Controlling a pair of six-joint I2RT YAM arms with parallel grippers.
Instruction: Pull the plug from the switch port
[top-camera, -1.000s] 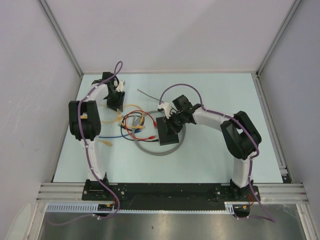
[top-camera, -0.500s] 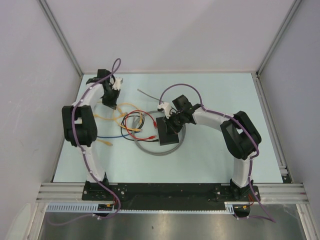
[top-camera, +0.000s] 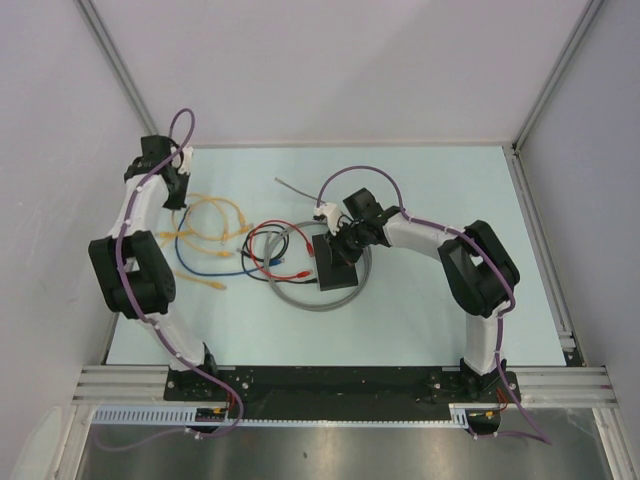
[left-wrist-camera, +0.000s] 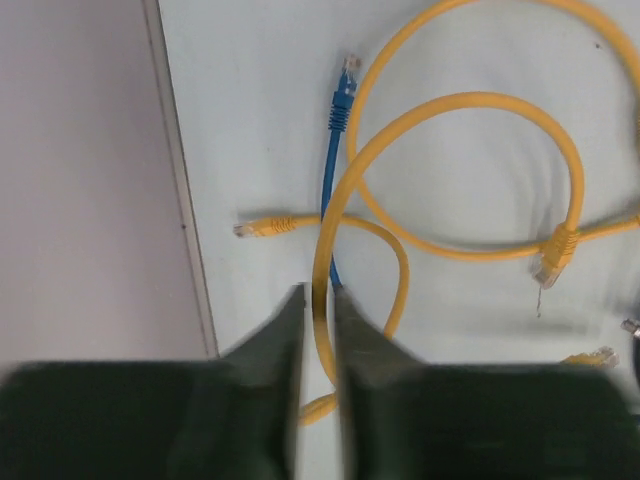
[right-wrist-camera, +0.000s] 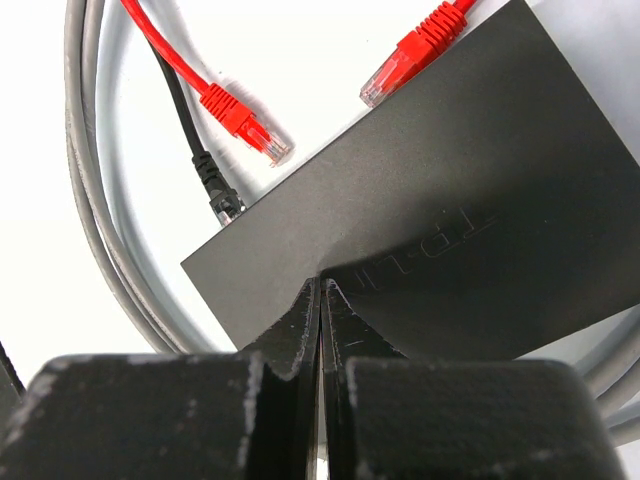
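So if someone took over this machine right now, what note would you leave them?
Left gripper: jaws nearly shut, back left, a yellow cable in the slit; whether pinched, unclear.
Right gripper: jaws shut, empty, tips on the switch's top.
Plugs: one red plug lies loose beside it, a black plug looks plugged in, another red plug at its edge.
Not done yet: the black plug still seems to be in the switch.
Left: check the ports, hidden in these views.
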